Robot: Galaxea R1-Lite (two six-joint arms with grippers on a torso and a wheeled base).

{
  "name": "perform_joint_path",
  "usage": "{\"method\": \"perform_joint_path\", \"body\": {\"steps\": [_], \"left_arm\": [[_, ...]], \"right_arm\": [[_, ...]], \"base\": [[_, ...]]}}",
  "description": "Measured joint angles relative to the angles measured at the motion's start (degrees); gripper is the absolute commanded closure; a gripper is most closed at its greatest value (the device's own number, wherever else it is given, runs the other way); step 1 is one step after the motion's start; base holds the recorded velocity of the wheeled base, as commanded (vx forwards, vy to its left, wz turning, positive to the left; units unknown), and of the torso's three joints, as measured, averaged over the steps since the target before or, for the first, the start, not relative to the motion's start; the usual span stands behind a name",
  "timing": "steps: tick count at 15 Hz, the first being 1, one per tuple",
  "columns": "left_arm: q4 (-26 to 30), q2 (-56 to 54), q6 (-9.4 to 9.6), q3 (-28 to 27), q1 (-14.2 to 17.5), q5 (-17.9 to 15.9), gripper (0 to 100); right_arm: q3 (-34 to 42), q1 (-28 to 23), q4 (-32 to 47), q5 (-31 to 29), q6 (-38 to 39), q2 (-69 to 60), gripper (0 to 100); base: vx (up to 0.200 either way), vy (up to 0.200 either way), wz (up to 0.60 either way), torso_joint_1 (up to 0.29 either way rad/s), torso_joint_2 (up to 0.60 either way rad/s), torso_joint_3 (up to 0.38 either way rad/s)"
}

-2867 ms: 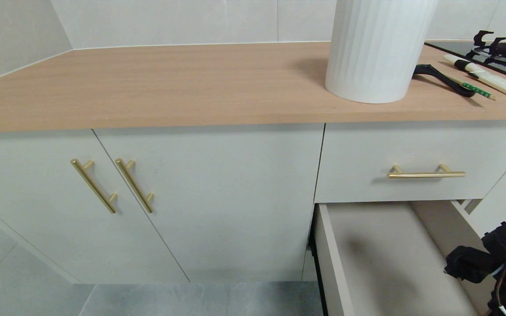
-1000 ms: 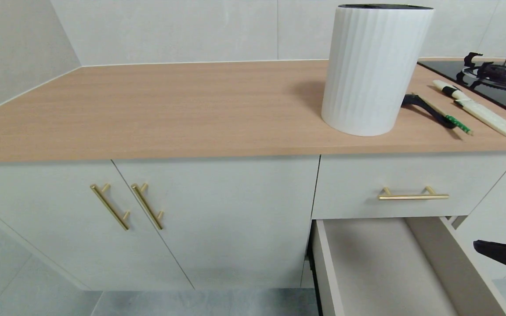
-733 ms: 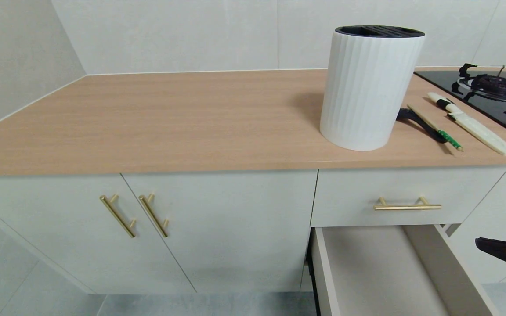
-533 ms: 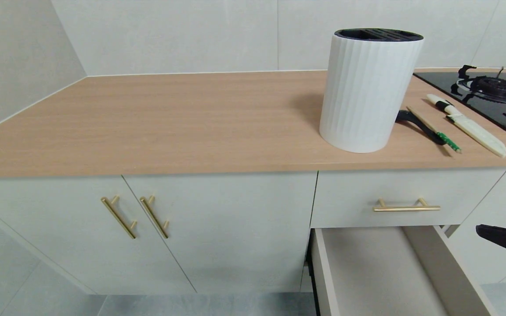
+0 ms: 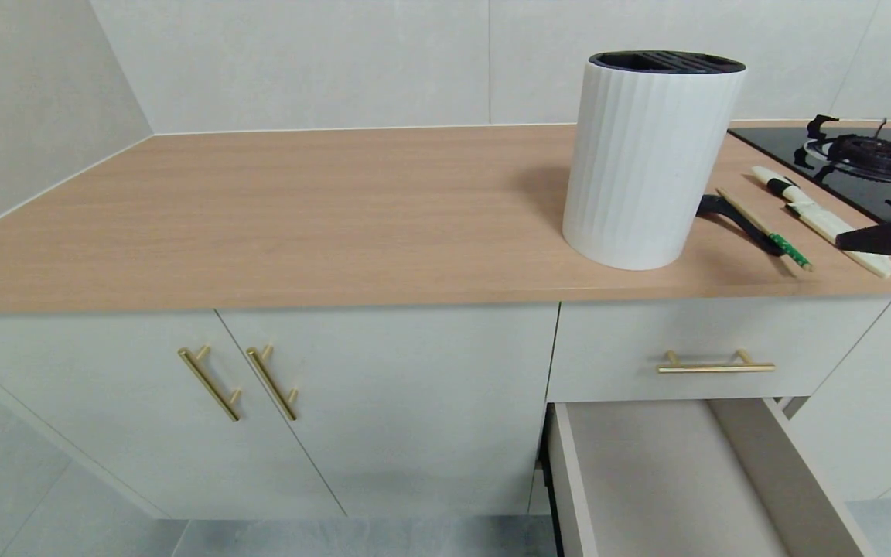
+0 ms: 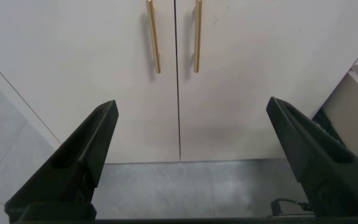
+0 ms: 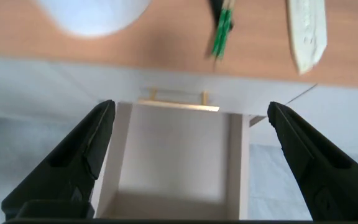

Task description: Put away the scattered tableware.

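Note:
A white-bladed knife (image 5: pixel 821 218) (image 7: pixel 306 28), green-tipped chopsticks (image 5: pixel 767 229) (image 7: pixel 221 30) and a black utensil (image 5: pixel 735 220) lie on the wooden counter (image 5: pixel 298 216), to the right of a tall white ribbed holder (image 5: pixel 650 162) (image 7: pixel 95 12). My right gripper (image 5: pixel 888 236) (image 7: pixel 191 111) is open and holds nothing. It hovers at counter height over the front edge, close to the knife's blade tip. My left gripper (image 6: pixel 191 109) is open and holds nothing, low in front of the cabinet doors (image 6: pixel 178 81).
Below the counter, the lower drawer (image 5: pixel 646 480) (image 7: pixel 173 162) stands pulled out with nothing in it. The upper drawer with its gold handle (image 5: pixel 715 365) (image 7: pixel 178 102) is closed. A gas hob (image 5: pixel 863 155) sits at the far right. The counter's left half is bare.
My right gripper has risen from beside the open drawer to counter height near the knife. Earlier the head camera rose and tilted, bringing the holder's top into view.

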Motion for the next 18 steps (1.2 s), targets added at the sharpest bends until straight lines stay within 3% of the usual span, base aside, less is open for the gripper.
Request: {"method": "perform_joint_path", "body": {"steps": [7, 18], "left_arm": [[0.0, 0.0, 0.0, 0.0, 0.0, 0.0, 0], [0.0, 0.0, 0.0, 0.0, 0.0, 0.0, 0]], "right_arm": [[-4.8, -5.1, -4.8, -0.1, 0.0, 14.4, 0], [-5.1, -5.9, -8.1, -0.2, 0.4, 20.1, 0]], "base": [[0.0, 0.0, 0.0, 0.0, 0.0, 0.0], [0.0, 0.0, 0.0, 0.0, 0.0, 0.0]]}}
